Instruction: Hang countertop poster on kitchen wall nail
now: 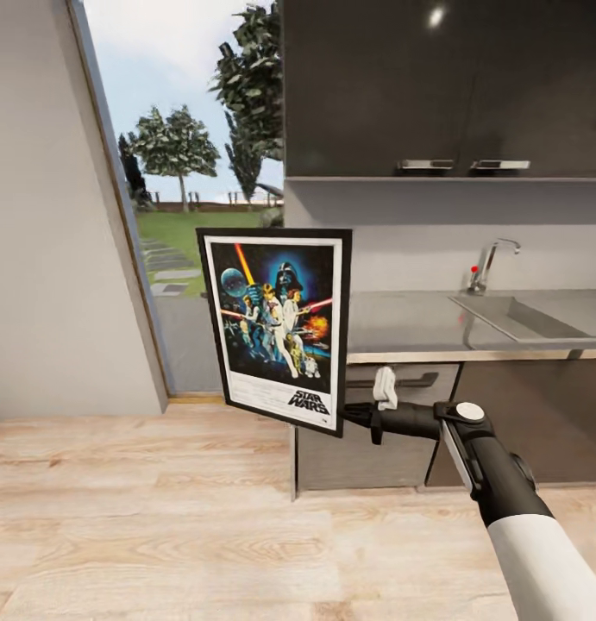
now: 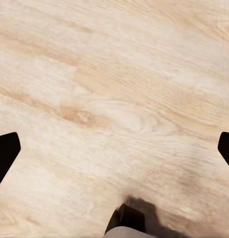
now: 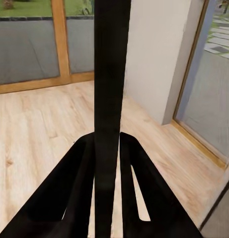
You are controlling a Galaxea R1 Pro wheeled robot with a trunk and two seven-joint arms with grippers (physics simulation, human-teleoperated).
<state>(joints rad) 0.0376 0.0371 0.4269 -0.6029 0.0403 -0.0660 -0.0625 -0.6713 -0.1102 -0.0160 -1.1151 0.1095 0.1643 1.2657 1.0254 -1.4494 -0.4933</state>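
Poster (image 1: 276, 328) hangs in the air, upright and slightly tilted, pinched at its lower right corner by the right gripper (image 1: 349, 414). Its thin black frame, white border and glossy print face the head camera. In the right wrist view the poster (image 3: 112, 74) is seen edge-on, a flat black strip between the two dark fingers (image 3: 77, 188) clamped on it; the tips themselves show on either side of the frame. The left gripper (image 2: 114, 148) points down at pale grained wood floor (image 2: 119, 89), its black fingertips (image 2: 5, 153) cut off at the picture's edges and spread wide apart. Behind the poster runs the countertop (image 1: 410, 323), glossy grey with a light wood edge, steel sink (image 1: 522, 315) and curved tap (image 1: 487, 263). Farther off, dark glossy cabinets (image 1: 418, 86) and a tall window (image 1: 194, 172).
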